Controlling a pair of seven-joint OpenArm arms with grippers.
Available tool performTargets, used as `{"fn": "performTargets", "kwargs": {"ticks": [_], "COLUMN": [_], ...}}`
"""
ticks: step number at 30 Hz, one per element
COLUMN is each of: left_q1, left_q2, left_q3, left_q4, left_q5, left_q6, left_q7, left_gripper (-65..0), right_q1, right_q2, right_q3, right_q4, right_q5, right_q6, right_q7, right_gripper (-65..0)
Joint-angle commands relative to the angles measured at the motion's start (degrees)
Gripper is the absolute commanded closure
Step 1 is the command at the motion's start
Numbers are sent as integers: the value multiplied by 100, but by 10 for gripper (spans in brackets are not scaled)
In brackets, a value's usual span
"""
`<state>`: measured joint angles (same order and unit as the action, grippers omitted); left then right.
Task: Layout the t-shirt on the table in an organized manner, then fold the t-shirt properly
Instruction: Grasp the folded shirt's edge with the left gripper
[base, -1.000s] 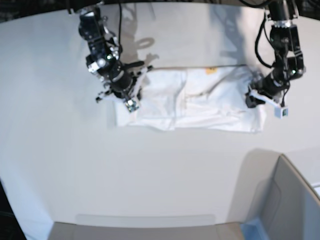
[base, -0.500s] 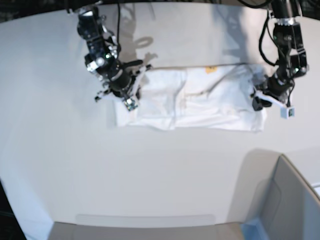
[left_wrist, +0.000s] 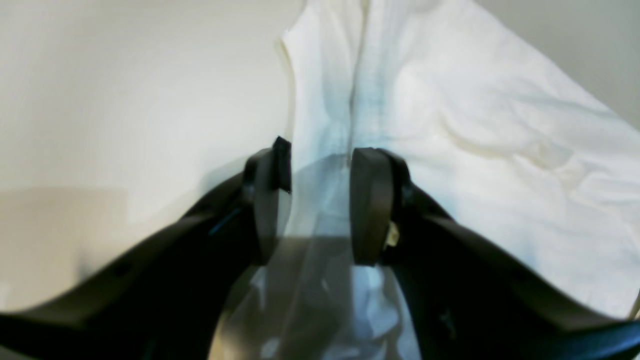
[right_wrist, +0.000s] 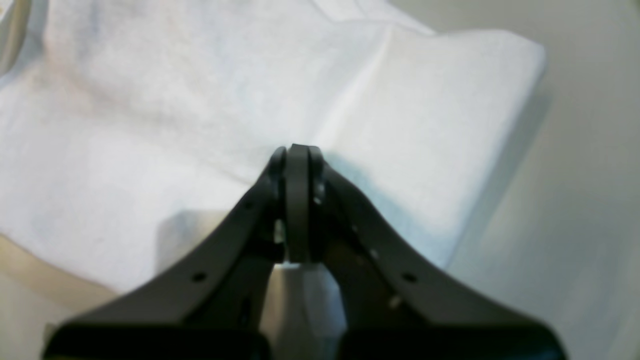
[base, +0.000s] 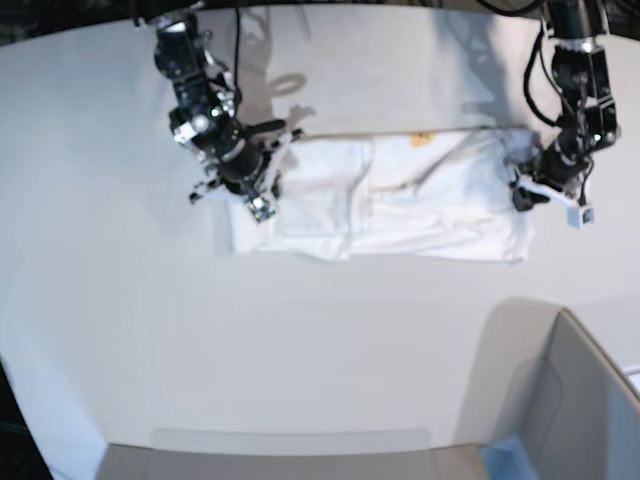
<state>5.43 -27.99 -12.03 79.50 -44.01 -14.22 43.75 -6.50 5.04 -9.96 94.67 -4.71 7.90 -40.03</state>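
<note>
The white t-shirt (base: 400, 210) lies as a wrinkled, folded rectangle on the white table (base: 300, 350); a bit of orange print (base: 422, 140) shows at its far edge. My left gripper (base: 522, 195) is at the shirt's right end. In the left wrist view the left gripper (left_wrist: 325, 155) has its jaws apart, with a seamed edge of the shirt (left_wrist: 475, 125) running between them. My right gripper (base: 258, 205) is at the shirt's left end. In the right wrist view the right gripper (right_wrist: 297, 150) is shut, its tips low over the shirt (right_wrist: 200, 90); no cloth shows between them.
A grey bin-like box (base: 570, 400) stands at the near right corner. The table's curved far edge (base: 330, 8) runs behind both arms. Cables hang from each arm.
My left gripper has moved to the right along the shirt's right end, and the shirt's far right corner has spread slightly rightward. The right arm has barely moved.
</note>
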Motion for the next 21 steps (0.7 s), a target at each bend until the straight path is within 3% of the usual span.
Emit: {"fn": "performTargets", "kwargs": {"ticks": [1, 12, 18, 21], "left_q1": [-46, -38, -73, -73], "left_q2": [-116, -80, -80, -107], "left_q3": [3, 935, 1005, 821], "left_q4": [45, 353, 335, 318], "left_q5": [-8, -8, -8, -8], "left_q6": [2, -33, -33, -7], "left_q7": [-71, -54, -80, -54], "left_gripper": [-249, -205, -198, -124], "right_q1": [57, 48, 30, 30], "right_q2": [10, -7, -7, 10], "right_q3": [7, 7, 7, 7], "right_q4": [76, 76, 76, 76], "right_q5": [-43, -43, -43, -43], "right_q6": [-12, -12, -12, -12], "right_q7": [-45, -45, -54, -54], "right_gripper": [0, 0, 0, 0]}}
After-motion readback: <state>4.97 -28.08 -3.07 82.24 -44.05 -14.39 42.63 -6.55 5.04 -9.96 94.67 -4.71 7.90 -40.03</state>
